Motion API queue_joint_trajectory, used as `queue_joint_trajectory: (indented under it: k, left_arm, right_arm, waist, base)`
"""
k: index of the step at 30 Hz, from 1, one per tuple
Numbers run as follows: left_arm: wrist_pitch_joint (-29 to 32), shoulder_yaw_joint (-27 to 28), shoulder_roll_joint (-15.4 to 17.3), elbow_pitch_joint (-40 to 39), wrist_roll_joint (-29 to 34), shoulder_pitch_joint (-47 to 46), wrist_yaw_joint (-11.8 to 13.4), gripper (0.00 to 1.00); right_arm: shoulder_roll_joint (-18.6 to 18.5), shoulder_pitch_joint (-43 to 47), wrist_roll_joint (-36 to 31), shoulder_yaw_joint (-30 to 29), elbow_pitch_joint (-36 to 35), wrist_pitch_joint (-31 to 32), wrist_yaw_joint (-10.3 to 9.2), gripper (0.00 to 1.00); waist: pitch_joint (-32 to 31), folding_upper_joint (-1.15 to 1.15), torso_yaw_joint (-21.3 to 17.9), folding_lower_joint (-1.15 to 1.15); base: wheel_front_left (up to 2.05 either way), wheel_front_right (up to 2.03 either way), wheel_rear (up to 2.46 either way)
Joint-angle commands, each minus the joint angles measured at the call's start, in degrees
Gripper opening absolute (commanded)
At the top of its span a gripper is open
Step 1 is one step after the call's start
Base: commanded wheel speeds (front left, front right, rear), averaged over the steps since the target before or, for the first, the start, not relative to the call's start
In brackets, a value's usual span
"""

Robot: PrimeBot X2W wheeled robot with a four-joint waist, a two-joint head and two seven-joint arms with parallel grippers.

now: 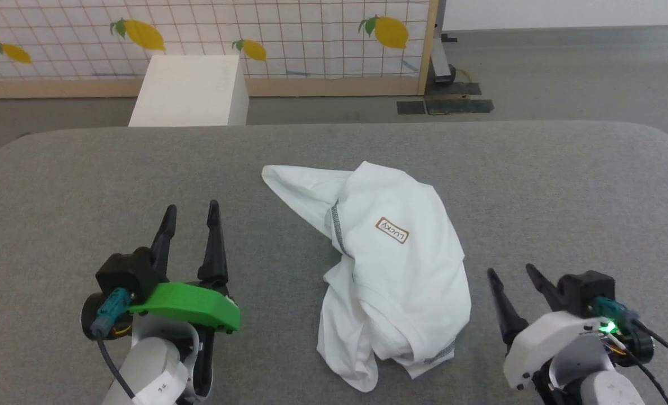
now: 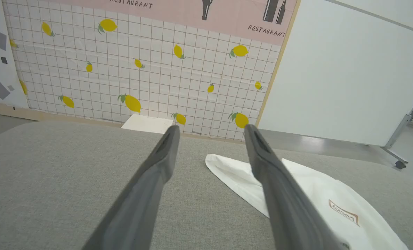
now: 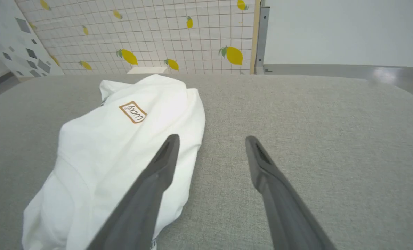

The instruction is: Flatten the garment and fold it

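Observation:
The garment (image 1: 390, 264) lies crumpled in a heap in the middle of the grey table (image 1: 58, 185), white with a grey stitched seam and a brown-outlined "LUCKY" patch (image 1: 392, 230) facing up. One pointed end of it reaches toward the far left. My left gripper (image 1: 192, 209) hovers open to the left of the heap, apart from it, nothing between its fingers. To the heap's lower right my right gripper (image 1: 510, 271) also stands open and empty. The left wrist view has the garment (image 2: 317, 194) right of the left gripper (image 2: 211, 129); the right wrist view has the garment (image 3: 102, 149) left of the right gripper (image 3: 211, 139).
A white box (image 1: 190, 90) stands on the floor beyond the table's far edge, before a lemon-patterned grid wall panel (image 1: 311, 34). A metal stand base (image 1: 446, 73) sits at the back right. Grey tabletop stretches left and right of the heap.

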Motion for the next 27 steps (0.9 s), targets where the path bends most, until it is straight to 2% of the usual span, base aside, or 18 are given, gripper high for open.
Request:
queue_joint_trajectory:
  k: [1,7,10,11,12,15,22,27]
  left_arm:
    - [-0.3,1.1,-0.9,-1.0,1.4,1.8,-0.6,1.00]
    - [-0.3,5.4,-4.3,-2.4,4.2,4.0,-2.9,1.00]
    - [-0.3,6.7,-5.5,-2.0,5.3,4.4,-4.1,1.00]
    - [-0.3,7.0,-5.8,-1.9,5.5,4.5,-4.4,1.00]
    - [-0.3,7.4,-6.1,-1.7,5.9,4.6,-4.8,1.00]
    - [-0.3,8.2,-6.7,-0.9,6.5,5.0,-5.6,1.00]
    - [-0.3,9.3,-7.5,0.4,7.5,6.6,-7.1,1.00]
    - [-0.3,9.5,-7.7,0.6,7.9,7.6,-7.7,1.00]
  right_arm:
    - [0.0,-2.1,0.7,0.6,2.0,3.0,-0.09,1.00]
    - [0.0,-8.2,1.8,2.4,10.6,16.8,-0.09,1.00]
    - [0.0,-10.4,0.4,3.5,14.1,24.1,-0.09,1.00]
    - [0.0,-10.9,0.2,3.7,14.6,25.6,-0.09,0.53]
    - [0.0,-11.4,-0.5,3.9,14.7,26.7,-0.09,0.00]
    - [0.0,-12.1,-2.9,2.3,13.1,25.4,-0.09,0.00]
    - [0.0,-9.2,-8.9,-7.9,4.9,12.9,-0.09,0.00]
    - [0.0,-4.4,-8.8,-14.6,-0.8,10.6,-0.09,0.00]
  waist:
    - [2.1,0.00,2.4,0.00]
    - [4.2,0.00,4.7,0.00]
    - [4.7,0.00,5.4,0.00]
    - [4.7,0.00,5.5,0.00]
    - [4.6,0.00,5.6,0.00]
    - [4.1,0.00,5.5,0.00]
    - [1.0,0.00,4.4,0.00]
    - [-0.5,0.00,2.8,0.00]
  base:
    - [0.00,0.00,0.00]
    - [0.00,0.00,0.00]
    - [0.00,0.00,0.00]
    - [0.00,0.00,0.00]
    - [0.00,0.00,0.00]
    - [0.00,0.00,0.00]
    - [0.00,0.00,0.00]
    - [0.00,0.00,0.00]
